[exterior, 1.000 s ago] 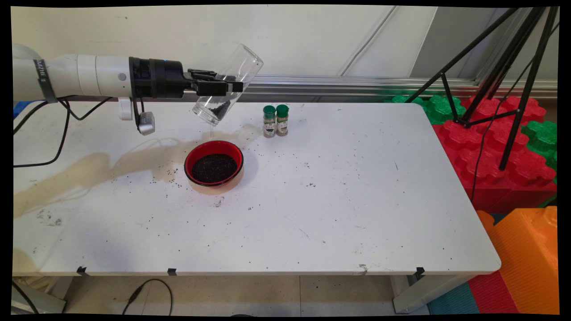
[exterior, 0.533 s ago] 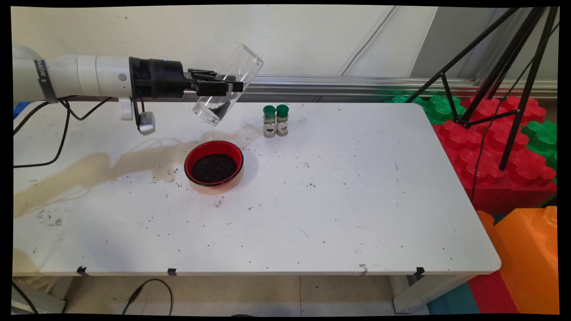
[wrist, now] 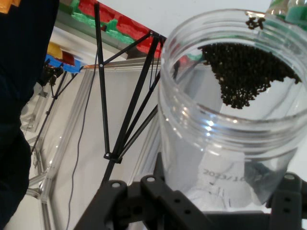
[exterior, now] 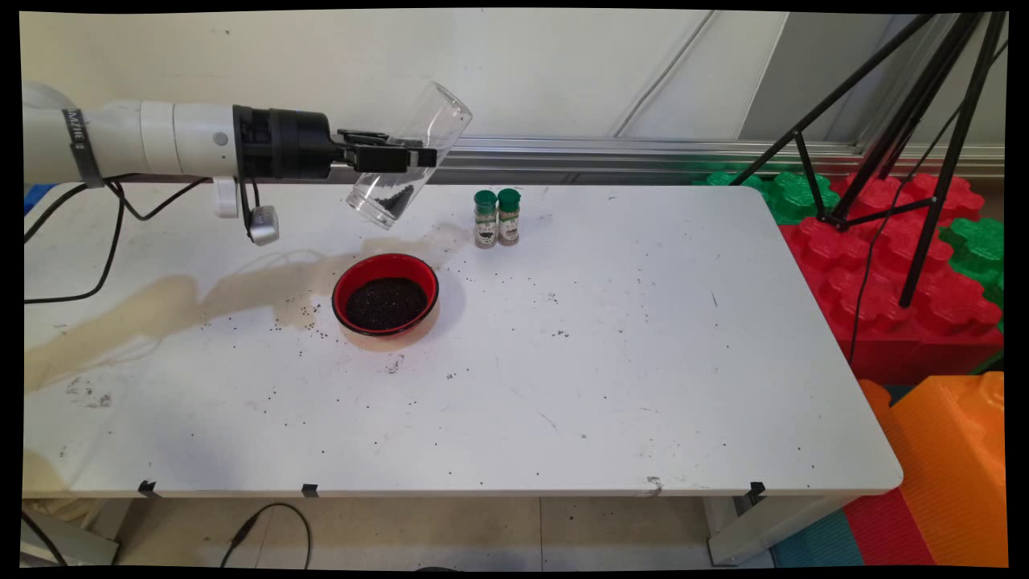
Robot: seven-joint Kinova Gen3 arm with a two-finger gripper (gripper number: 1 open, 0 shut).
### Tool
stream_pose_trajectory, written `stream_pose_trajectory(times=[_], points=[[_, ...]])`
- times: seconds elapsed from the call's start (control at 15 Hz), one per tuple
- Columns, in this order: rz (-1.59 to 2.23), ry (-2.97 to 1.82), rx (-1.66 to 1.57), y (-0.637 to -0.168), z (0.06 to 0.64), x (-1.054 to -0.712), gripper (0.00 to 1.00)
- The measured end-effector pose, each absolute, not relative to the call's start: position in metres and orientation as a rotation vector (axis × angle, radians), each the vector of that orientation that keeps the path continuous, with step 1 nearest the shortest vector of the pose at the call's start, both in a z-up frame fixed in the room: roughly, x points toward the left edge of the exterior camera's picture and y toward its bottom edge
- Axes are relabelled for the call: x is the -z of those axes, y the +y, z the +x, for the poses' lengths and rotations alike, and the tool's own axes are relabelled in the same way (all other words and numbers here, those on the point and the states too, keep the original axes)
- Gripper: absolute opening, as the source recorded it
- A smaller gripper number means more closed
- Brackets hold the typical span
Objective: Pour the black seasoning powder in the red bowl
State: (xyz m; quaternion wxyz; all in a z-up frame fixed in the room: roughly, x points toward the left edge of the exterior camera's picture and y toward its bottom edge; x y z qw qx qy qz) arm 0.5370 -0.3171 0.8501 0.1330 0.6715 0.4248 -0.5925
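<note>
My gripper (exterior: 402, 157) is shut on a clear plastic jar (exterior: 408, 153), held tilted with its mouth down and to the left, high above the table. A small heap of dark seeds (exterior: 392, 195) lies inside near the jar's mouth. In the hand view the jar (wrist: 225, 143) fills the right side, with the dark seeds (wrist: 244, 72) against its wall near the rim. Below the jar's mouth, a red bowl (exterior: 386, 294) on the table holds dark seeds.
Two green-capped spice bottles (exterior: 496, 218) stand side by side right of the jar. Loose seeds are scattered on the white table (exterior: 611, 362). A black tripod (exterior: 908, 112) and red, green and orange blocks (exterior: 884, 265) lie off the table's right end.
The thin stream of seeds falling from the jar into the bowl has stopped. The jar has turned slightly, its mouth at about the same height.
</note>
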Motion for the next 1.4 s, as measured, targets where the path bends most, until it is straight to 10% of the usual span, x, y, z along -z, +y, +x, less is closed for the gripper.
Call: stream_pose_trajectory(times=[1.4], points=[[1.794, 1.670, 1.748, -0.3262, 0.5444, -0.8470, 0.00]])
